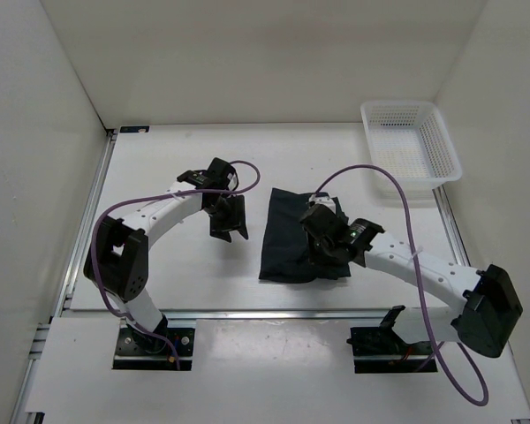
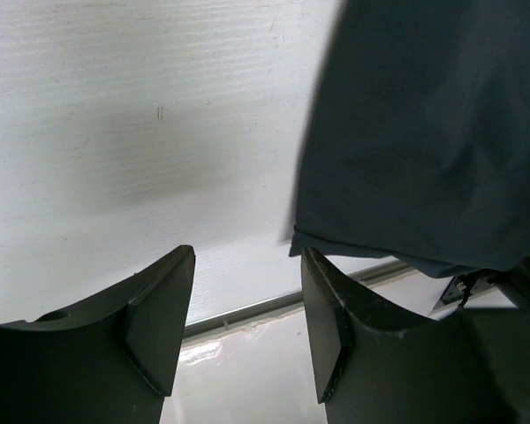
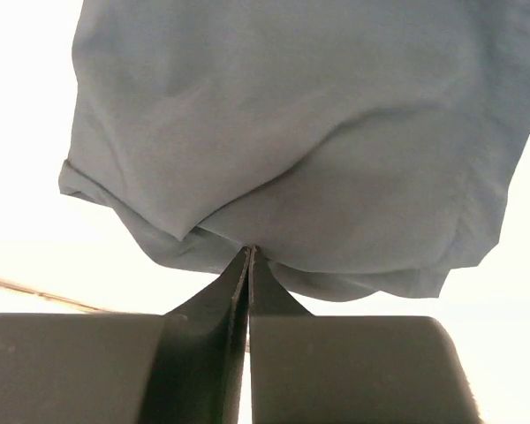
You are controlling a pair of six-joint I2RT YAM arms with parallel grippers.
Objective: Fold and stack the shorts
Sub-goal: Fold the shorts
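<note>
The dark navy shorts [image 1: 287,238] lie folded into a narrow bundle at the table's middle. My right gripper [image 1: 322,247] is over their right edge. In the right wrist view it [image 3: 249,252] is shut, with its tips empty above an edge of the shorts [image 3: 291,132]. My left gripper [image 1: 230,225] hovers just left of the shorts, open and empty. In the left wrist view it [image 2: 247,265] is spread wide, and a corner of the shorts [image 2: 424,132] lies just past the right finger [image 2: 336,318].
A white mesh basket [image 1: 411,141] stands at the back right. Metal rails run along the table's near edge [image 1: 247,311] and left side. White walls enclose the back and sides.
</note>
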